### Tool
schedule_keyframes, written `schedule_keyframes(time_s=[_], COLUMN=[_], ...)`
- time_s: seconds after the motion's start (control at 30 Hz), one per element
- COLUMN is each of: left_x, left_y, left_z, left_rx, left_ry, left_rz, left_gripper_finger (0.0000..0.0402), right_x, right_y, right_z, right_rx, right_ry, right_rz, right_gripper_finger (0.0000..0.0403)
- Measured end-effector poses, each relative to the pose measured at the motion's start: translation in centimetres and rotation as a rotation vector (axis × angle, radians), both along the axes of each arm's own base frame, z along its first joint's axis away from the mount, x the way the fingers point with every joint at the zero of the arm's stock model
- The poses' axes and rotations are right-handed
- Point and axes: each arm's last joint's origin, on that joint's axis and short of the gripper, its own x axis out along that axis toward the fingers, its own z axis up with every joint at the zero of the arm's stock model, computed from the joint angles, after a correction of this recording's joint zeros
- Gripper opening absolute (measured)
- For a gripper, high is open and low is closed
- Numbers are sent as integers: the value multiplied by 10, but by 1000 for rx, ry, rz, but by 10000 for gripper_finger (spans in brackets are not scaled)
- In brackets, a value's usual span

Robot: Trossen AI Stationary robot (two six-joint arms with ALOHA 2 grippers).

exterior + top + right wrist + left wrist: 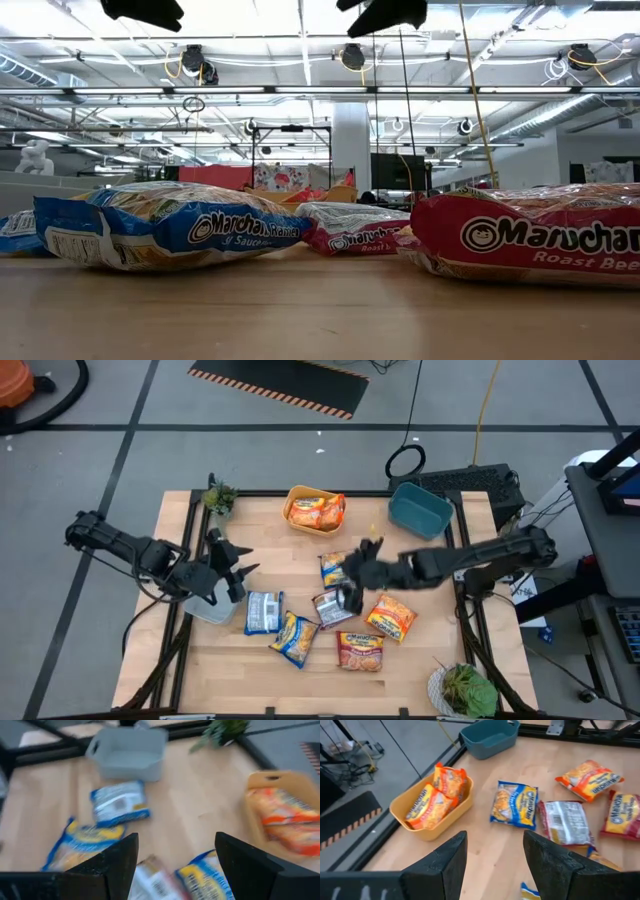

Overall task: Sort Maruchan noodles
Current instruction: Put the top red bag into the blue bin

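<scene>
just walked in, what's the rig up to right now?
Two dark arms are sorting crinkly plastic Maruchan ramen packets on the wooden table. Orange packets already lie in the yellow bin; the teal bin looks empty. The right gripper hangs open over the silver-grey packet mid-table, holding nothing. The left gripper waits open over the grey bin. Six packets lie loose on the table.
</scene>
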Motion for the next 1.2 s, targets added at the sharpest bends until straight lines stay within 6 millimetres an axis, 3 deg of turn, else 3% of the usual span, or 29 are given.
schedule_keyframes(time_s=[0.37,0.57,0.73,0.97,1.2], left_x=[15,24,28,30,30], left_y=[-23,-25,-23,-17,-17], left_z=[-17,-25,-27,-28,-28], left_rx=[-10,65,109,123,106], left_ry=[87,158,193,204,198], left_rz=[-84,-115,-126,-110,-105], left_gripper_finger=[200,200,200,200,200], right_x=[8,7,7,10,-10], right_y=[40,48,57,58,50], right_z=[-62,-96,-112,-129,-166], right_rx=[19,3,16,27,69], right_ry=[309,490,578,626,704], right_rz=[-13,-71,-42,-40,-87], right_gripper_finger=[255,261,271,274,274])
